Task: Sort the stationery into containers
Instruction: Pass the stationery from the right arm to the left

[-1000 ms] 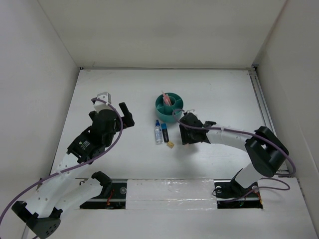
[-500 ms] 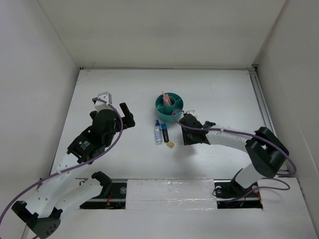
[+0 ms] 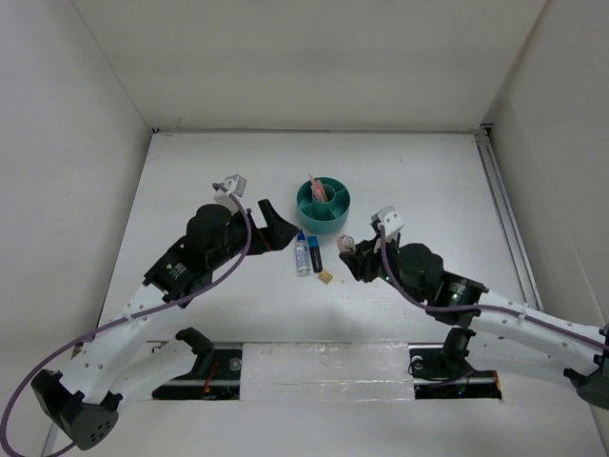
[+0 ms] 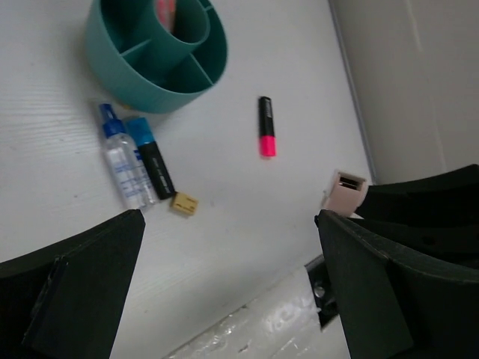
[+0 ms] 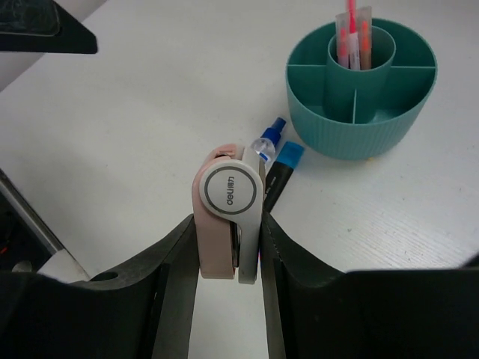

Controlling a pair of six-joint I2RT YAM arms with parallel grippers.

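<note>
Stationery sorting: clamping right fingers (image 5: 176, 269) on a pink-white case (image 5: 228, 217) just in front of the organizer (image 5: 352, 138), probably for dropping into a ring compartment. Hovering left fingers (image 4: 75, 292) spread wide and empty beside the organizer, likely lining up to take the case from the right fingers, with clear bottle, marker (image 4: 153, 161) and tan block (image 4: 184, 203) lying on the tabletop (image 4: 224, 239) before it. Leaving highlighter (image 4: 266, 137) near it; counting pens (image 5: 350, 34) in its central cup as sorted.

Bright even overhead light, soft faint shadows, glare on near rail, wrist-view foregrounds blurred
</note>
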